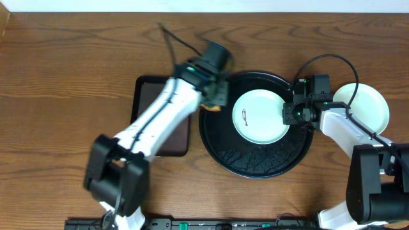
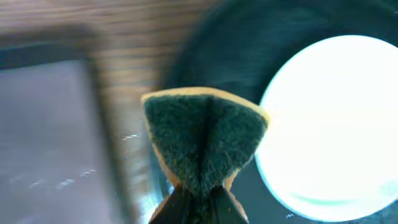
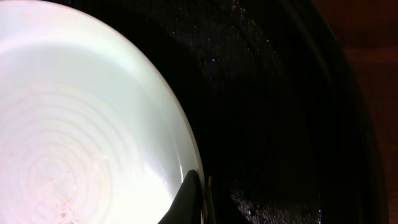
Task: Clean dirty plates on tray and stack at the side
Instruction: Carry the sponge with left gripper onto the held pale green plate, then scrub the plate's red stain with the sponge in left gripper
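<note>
Left gripper (image 2: 196, 202): clamped on a folded sponge (image 2: 202, 134), dark green scouring face outward with a yellow edge behind it.
Sponge position: in the overhead view it sits over the left rim of the black tray (image 1: 220, 150), beside the mint-white plate (image 1: 265, 121) and not touching it.
Right gripper (image 3: 200, 196): jaws shut. The tips sit at the right rim of the mint-white plate; whether they actually pinch the rim cannot be told.
Mint-white plate: lies flat inside the black tray, a little above the tray's middle, ringed by glossy wet-looking black surface.
Smear (image 1: 245, 115): a small reddish-brown mark on the left part of that plate's face.
Side plate (image 1: 369, 102): a pale round plate on the table (image 1: 64, 76), to the right of the black tray and off it, partly covered by the right arm. One plate or a stack – cannot tell.
Brown tray (image 1: 150, 96): rectangular and dark, just left of the black tray, with the left arm crossing over it.
</note>
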